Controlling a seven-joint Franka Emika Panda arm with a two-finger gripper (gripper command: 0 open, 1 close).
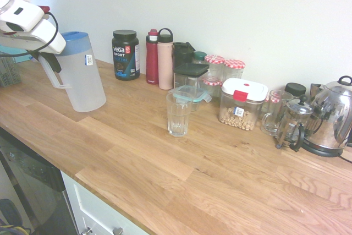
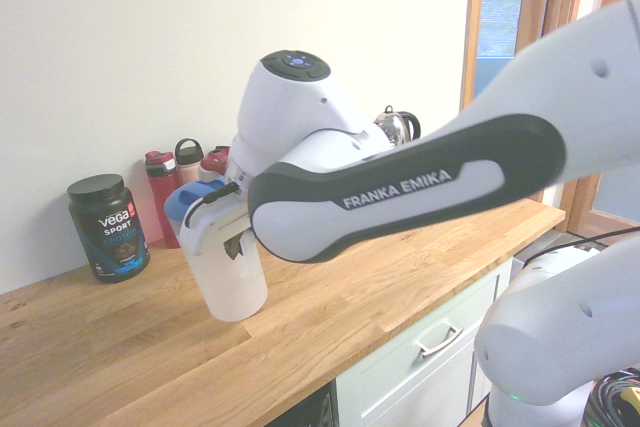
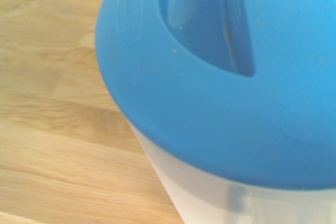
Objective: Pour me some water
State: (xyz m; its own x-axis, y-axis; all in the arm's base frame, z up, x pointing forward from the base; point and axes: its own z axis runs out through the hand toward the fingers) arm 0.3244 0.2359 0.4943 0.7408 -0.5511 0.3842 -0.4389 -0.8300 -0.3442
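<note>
One white arm reaches in over the wooden countertop [image 1: 165, 174]. Its gripper [image 1: 50, 61] is clamped nearly shut on the handle of a translucent water pitcher [image 1: 81, 78] w/ a blue lid [image 3: 220, 93]. Pitcher is tilted, lid end leaning toward the arm, base clear of the wood.

Empty drinking glass [image 1: 179, 113] stands upright on the countertop, well apart from the pitcher, toward the middle of the worktop.

Along the wall behind: black Vega Sport tub [image 1: 125, 54], red bottle [image 1: 152, 56], pink bottle [image 1: 165, 59], jars w/ red-checked lids [image 1: 224, 67], clear food container w/ white lid [image 1: 241, 104], French press [image 1: 294, 122], chrome kettle [image 1: 333, 116].

Wrist view: blue lid fills most of the frame, close up, wood grain beside it.
</note>
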